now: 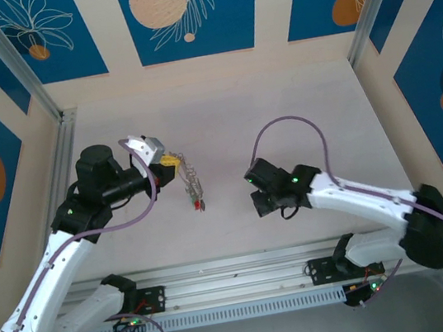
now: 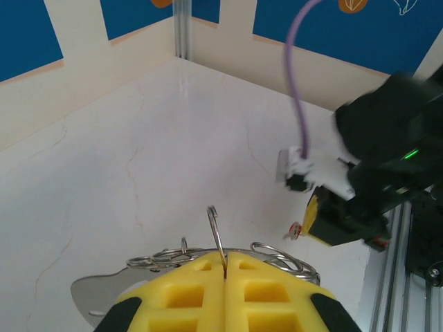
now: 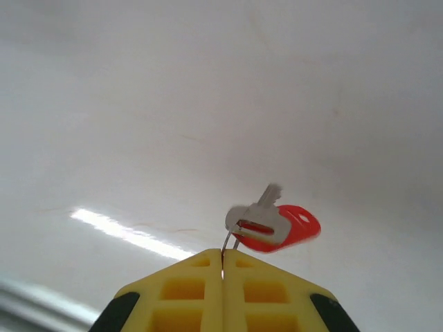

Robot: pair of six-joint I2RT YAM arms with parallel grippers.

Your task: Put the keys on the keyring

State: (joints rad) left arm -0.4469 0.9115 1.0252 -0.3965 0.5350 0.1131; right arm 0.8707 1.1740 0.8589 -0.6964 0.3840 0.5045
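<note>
Top view: the left gripper [image 1: 173, 163] was seen shut on the keyring [image 1: 189, 179], which was held out over the table [image 1: 279, 107] with a couple of keys [image 1: 199, 205], red and green heads, at its low end; whether they touched the table couldn't be told. The right gripper [image 1: 260, 190] was sat well apart to the right, pointed mostly down at the table. Risk noted: a long approach had to be made with two thin pinch grips, so any misalignment would be carried into the threading. Left wrist view: the jaws were closed flush on a single strand of ring wire, with small wire loops bunched across the fingertips. The ring could be pivoted in that pinch if pushed side-on, and its opening couldn't be located. Right wrist view: the jaws were fully closed on the thin wire loop of a red-headed key [image 3: 277, 225], held just beyond the tips, above the table. The key was gripped by wire only, so it could be swung aside or pulled out on contact and dropped.
</note>
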